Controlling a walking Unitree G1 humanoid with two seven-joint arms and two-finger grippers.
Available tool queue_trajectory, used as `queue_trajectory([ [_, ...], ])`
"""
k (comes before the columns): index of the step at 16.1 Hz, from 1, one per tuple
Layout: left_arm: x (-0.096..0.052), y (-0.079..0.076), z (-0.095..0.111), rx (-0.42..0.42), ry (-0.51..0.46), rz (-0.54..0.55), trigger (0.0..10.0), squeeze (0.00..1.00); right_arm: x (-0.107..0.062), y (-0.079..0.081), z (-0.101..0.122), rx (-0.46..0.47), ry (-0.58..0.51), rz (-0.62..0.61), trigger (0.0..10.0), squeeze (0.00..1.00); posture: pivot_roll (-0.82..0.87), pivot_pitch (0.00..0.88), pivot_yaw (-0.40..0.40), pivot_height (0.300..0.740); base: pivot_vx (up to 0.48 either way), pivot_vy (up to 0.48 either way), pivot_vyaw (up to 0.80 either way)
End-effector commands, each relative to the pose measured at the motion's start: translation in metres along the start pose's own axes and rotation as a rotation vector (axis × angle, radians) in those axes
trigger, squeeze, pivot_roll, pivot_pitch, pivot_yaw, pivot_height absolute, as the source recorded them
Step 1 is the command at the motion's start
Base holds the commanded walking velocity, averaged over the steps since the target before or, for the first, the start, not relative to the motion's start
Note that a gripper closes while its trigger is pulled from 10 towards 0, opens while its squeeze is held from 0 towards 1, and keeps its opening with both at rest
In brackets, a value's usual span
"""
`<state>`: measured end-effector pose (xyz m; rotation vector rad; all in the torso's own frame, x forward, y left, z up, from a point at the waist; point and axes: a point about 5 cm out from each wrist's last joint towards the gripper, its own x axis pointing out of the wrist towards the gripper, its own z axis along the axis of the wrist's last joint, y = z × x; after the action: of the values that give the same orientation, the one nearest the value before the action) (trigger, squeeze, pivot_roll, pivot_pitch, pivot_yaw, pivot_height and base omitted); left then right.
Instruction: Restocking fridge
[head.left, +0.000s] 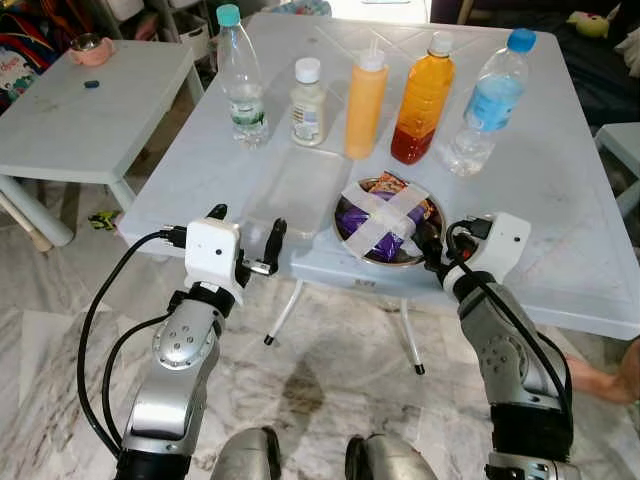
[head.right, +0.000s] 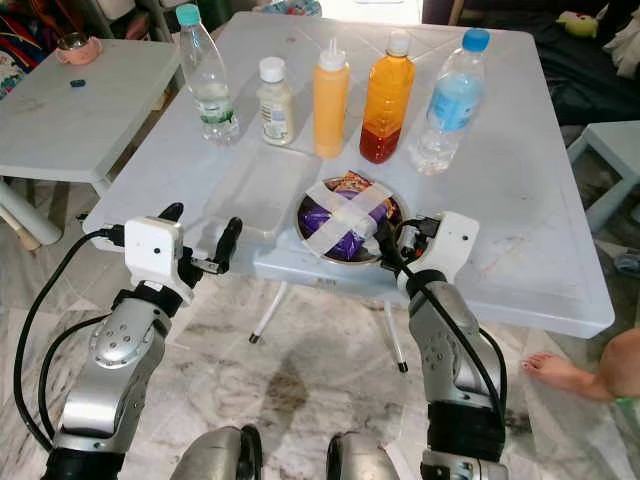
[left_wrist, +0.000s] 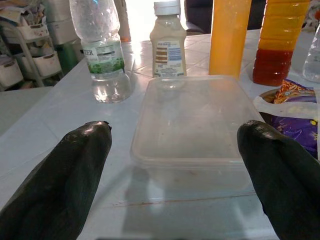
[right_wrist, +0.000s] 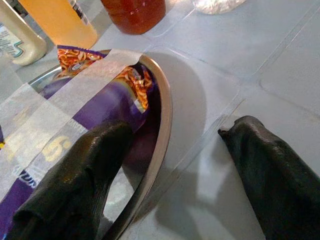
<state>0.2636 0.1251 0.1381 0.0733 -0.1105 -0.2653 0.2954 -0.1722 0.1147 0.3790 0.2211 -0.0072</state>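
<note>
At the near table edge, both grippers reach in with fingers spread.

Ahead of the left gripper (left_wrist: 175, 165) lies a clear, shallow plastic container (left_wrist: 192, 127). The right gripper (right_wrist: 182, 170) straddles the steel rim of a round taped bowl (head.left: 388, 221) holding glossy snack packets (right_wrist: 100, 107), gripping nothing.

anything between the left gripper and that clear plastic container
Nothing visible. The left gripper is open, lined up with the clear container across bare table; the bottles stand beyond it.
</note>
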Motion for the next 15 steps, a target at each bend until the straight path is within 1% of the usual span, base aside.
queue_trajectory([
  [1,0.001,0.000,0.002,0.013,-0.005,0.001,10.0,0.00,-0.004,0.004,-0.010,0.020,0.064,0.028,6.2,0.00,-0.02,0.121,0.029,0.740,0.000,0.000,0.00],
  [3,0.001,0.000,0.002,0.012,-0.006,-0.001,10.0,0.00,-0.005,0.007,-0.012,0.023,0.093,0.049,1.1,0.00,-0.02,0.121,0.027,0.740,0.000,0.000,0.00],
  [4,0.002,-0.001,0.002,0.012,-0.007,-0.002,10.0,0.00,-0.006,0.008,-0.013,0.026,0.109,0.052,0.0,0.00,-0.02,0.121,0.026,0.740,0.000,0.000,0.00],
  [6,0.002,-0.001,0.002,0.012,-0.005,-0.002,10.0,0.00,-0.005,0.009,-0.016,0.038,0.143,0.058,0.0,0.00,-0.02,0.121,0.026,0.740,0.000,0.000,0.00],
  [9,0.002,-0.001,0.002,0.014,-0.005,0.001,10.0,0.00,-0.001,0.005,-0.022,0.044,0.188,0.057,0.0,0.00,-0.02,0.123,0.025,0.740,0.000,0.000,0.00],
  [11,0.002,-0.001,0.002,0.014,-0.006,0.001,10.0,0.00,0.001,0.001,-0.023,0.044,0.195,0.038,0.0,0.00,-0.02,0.123,0.025,0.740,0.000,0.000,0.00],
  [15,0.002,-0.001,0.002,0.014,-0.007,-0.001,10.0,0.00,0.005,-0.003,-0.020,0.063,0.196,0.013,0.0,0.00,-0.01,0.122,0.022,0.740,0.000,0.000,0.00],
])
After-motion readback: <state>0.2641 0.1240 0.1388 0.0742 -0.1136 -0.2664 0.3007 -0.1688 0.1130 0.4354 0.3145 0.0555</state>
